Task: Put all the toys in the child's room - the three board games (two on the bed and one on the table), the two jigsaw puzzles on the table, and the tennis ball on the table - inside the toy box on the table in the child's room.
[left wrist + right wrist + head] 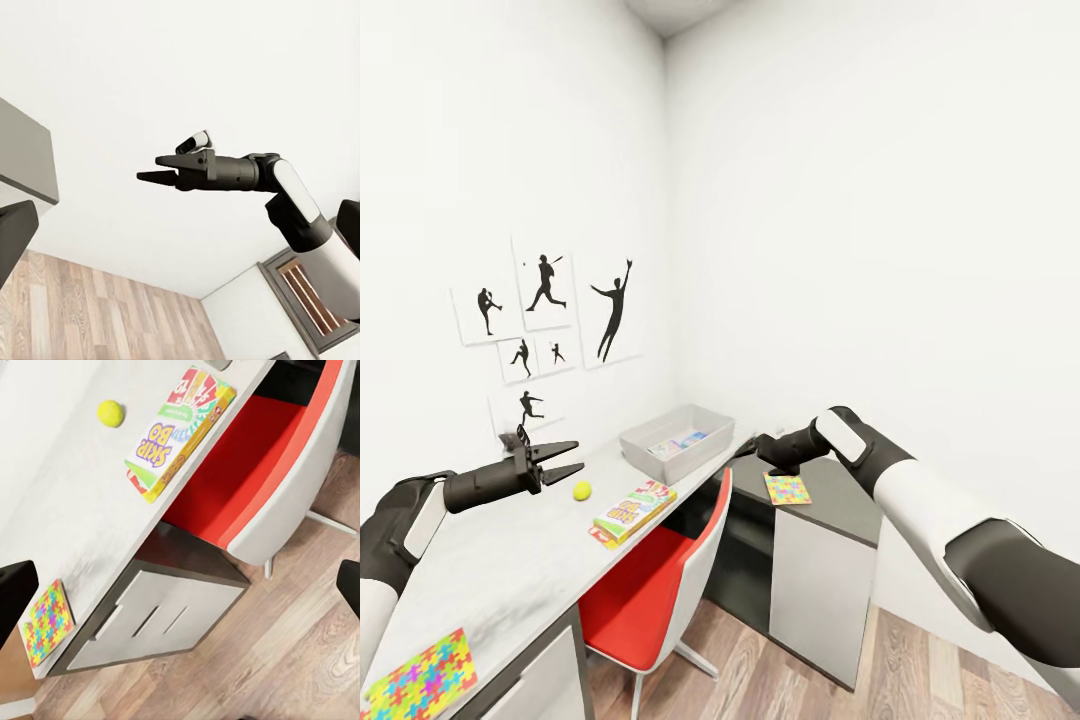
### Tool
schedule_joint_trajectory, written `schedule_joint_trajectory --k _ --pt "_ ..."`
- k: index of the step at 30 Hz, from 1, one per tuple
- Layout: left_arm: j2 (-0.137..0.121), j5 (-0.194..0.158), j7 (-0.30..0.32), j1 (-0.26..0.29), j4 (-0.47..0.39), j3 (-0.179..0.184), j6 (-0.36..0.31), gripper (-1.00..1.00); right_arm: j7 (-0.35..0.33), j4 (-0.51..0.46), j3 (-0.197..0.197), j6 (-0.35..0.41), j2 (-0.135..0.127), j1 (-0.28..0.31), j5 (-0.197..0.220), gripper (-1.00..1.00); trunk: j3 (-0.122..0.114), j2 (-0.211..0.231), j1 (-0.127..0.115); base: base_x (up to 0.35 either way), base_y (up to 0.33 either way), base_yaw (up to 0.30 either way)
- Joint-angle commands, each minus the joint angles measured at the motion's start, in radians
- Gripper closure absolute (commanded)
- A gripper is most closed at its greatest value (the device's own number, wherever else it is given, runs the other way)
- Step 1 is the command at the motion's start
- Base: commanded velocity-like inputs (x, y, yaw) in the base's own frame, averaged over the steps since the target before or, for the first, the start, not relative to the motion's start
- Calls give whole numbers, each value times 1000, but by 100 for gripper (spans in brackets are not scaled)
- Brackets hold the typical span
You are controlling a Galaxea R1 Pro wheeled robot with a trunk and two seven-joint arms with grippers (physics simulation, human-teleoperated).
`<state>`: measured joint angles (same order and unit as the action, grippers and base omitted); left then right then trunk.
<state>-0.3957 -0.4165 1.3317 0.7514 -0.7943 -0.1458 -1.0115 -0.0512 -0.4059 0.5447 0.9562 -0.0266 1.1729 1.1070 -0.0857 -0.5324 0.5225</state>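
We are in a child's room: sports-silhouette pictures on white walls, a game box, jigsaw puzzle and tennis ball on the tabletop, a red chair.

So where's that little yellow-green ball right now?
In the head view, the tennis ball lies on the table, between the left gripper and the SKIP BO box.

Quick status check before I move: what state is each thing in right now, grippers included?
Left gripper: open, empty, above the table.
Right gripper: open, empty.
Toy box: on the table, holding a light blue game.
Skip-Bo game: flat at the table's edge.
Tennis ball: loose on the table.
Near puzzle: flat on the table.
Far puzzle: flat on the dark desk.
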Motion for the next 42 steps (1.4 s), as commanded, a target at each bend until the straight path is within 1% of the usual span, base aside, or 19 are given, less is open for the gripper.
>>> schedule_joint_trajectory --k 1,9,17,38,42 --pt "0 -2 1 0 0 0 -9 -100 -5 -1 6 1 -1 1 -3 -100 0 -1 0 0 0 -3" --pt "0 -2 1 0 0 0 -9 -100 -5 0 5 1 -1 -3 -3 -100 0 -1 0 -6 35 -1" --pt "0 -2 1 0 0 0 -9 -100 -5 1 4 1 -1 -5 -3 -100 -2 -1 0 -94 222 -69" --pt "0 0 0 -1 1 0 -7 -100 -6 2 4 -1 -3 -7 -2 -100 -20 -1 0 -228 223 -232" --pt "-1 2 0 -1 1 0 -5 -100 -6 4 5 -22 -7 -10 -2 -100 -23 -1 0 -252 208 -244"
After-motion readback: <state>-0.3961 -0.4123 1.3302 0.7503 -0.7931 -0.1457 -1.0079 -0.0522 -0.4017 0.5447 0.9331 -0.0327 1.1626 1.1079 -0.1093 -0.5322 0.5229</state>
